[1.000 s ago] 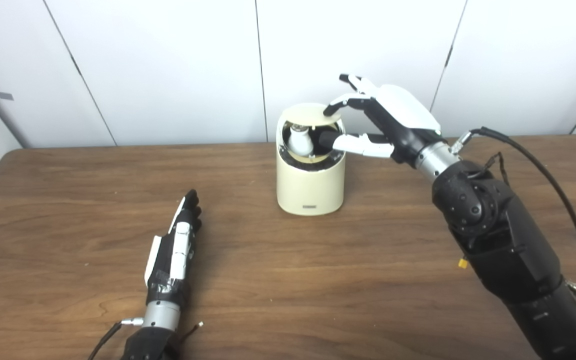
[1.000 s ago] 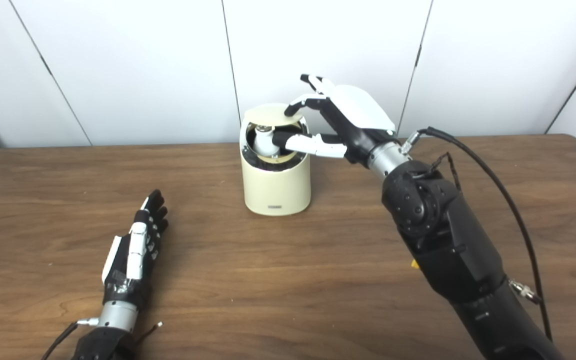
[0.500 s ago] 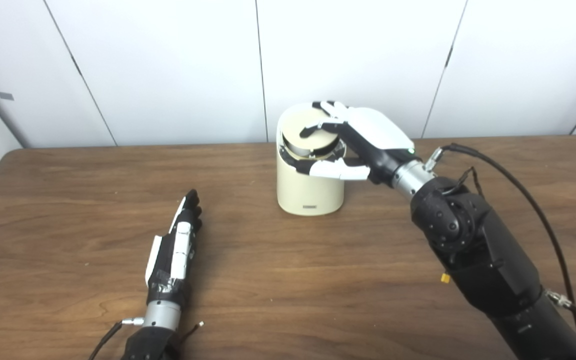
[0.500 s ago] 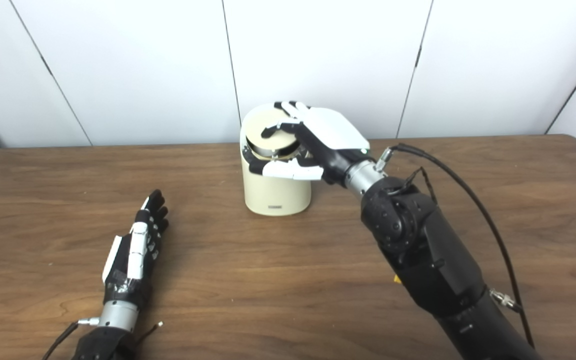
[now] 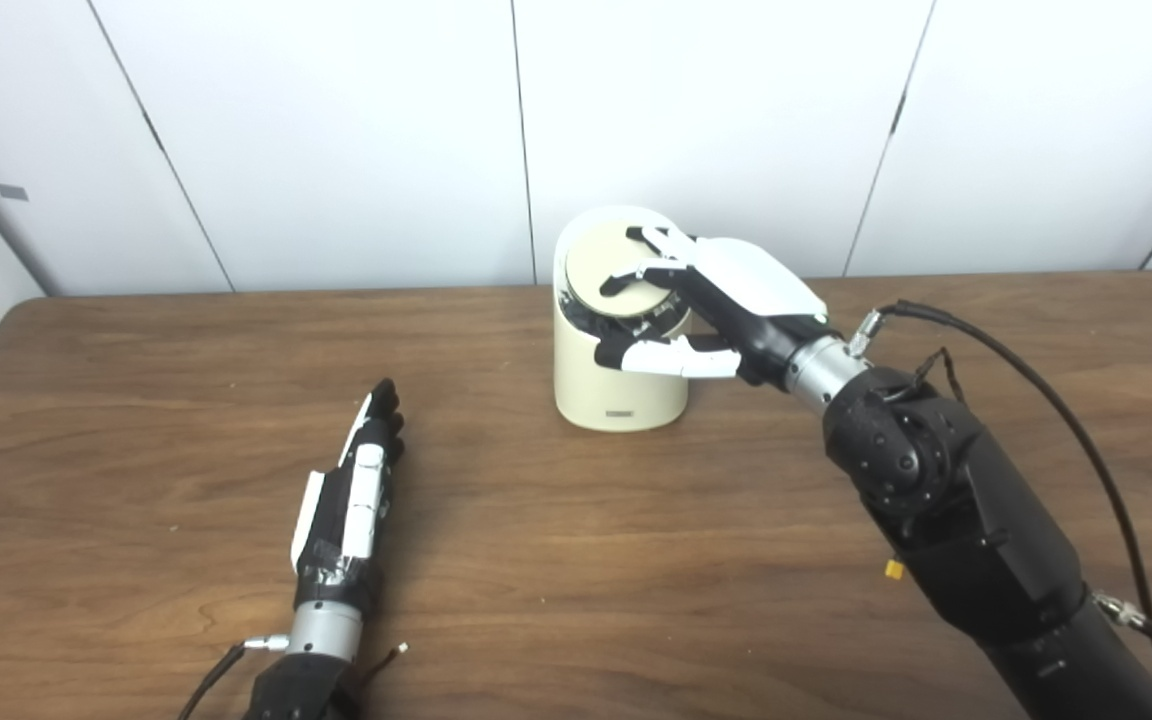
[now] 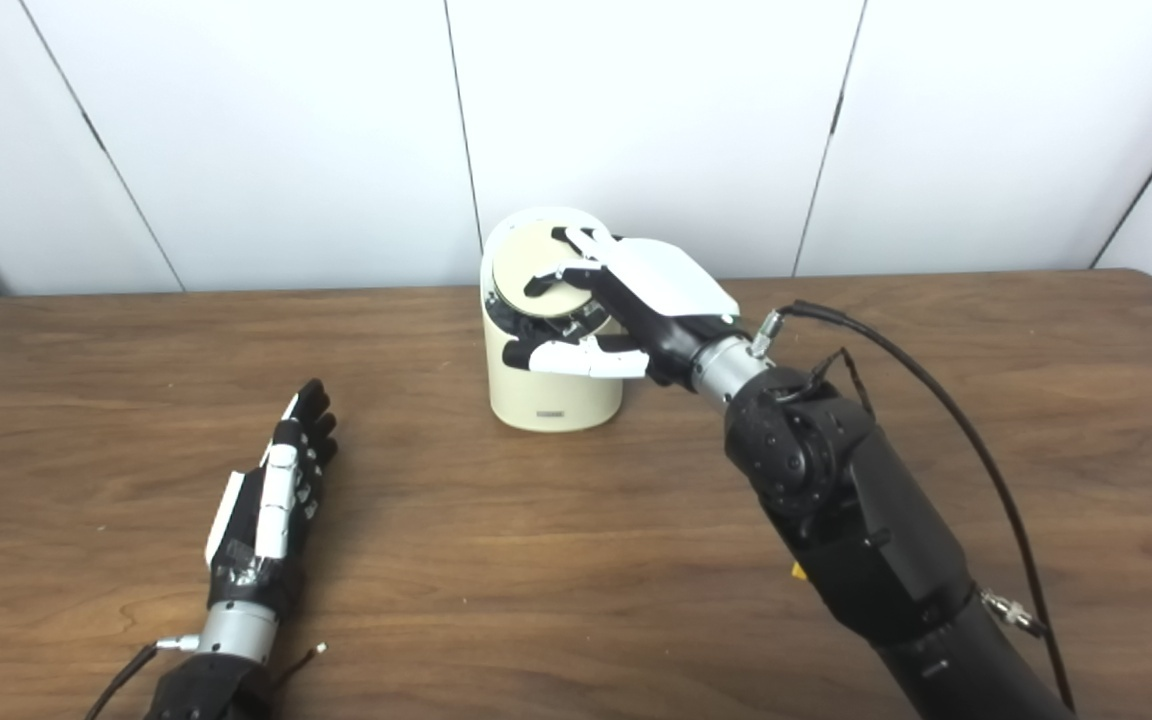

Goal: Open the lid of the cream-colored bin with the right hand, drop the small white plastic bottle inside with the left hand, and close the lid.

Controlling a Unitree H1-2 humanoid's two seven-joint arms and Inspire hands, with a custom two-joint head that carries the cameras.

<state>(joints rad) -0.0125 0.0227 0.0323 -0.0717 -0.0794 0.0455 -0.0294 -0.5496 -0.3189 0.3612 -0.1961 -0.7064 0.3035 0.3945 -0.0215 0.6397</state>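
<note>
Brown wood grain runs the length of the table (image 5: 636,560), set against plain white wall panels (image 5: 336,130). Toward the back stands the cream-colored bin (image 5: 620,375), its round lid (image 5: 606,272) lowered almost flat but with a dark gap showing along the front rim. The right hand (image 5: 711,300) lies over it, fingers spread on the lid and thumb against the bin's front wall, pressing, not gripping. The left hand (image 5: 348,500) hovers above the table, empty, fingers straight. The small white plastic bottle is out of sight; I judge it is inside the bin. What could go wrong: the push lands off-centre, so the lid may jam tilted, or the light bin may slide or tip backward.
</note>
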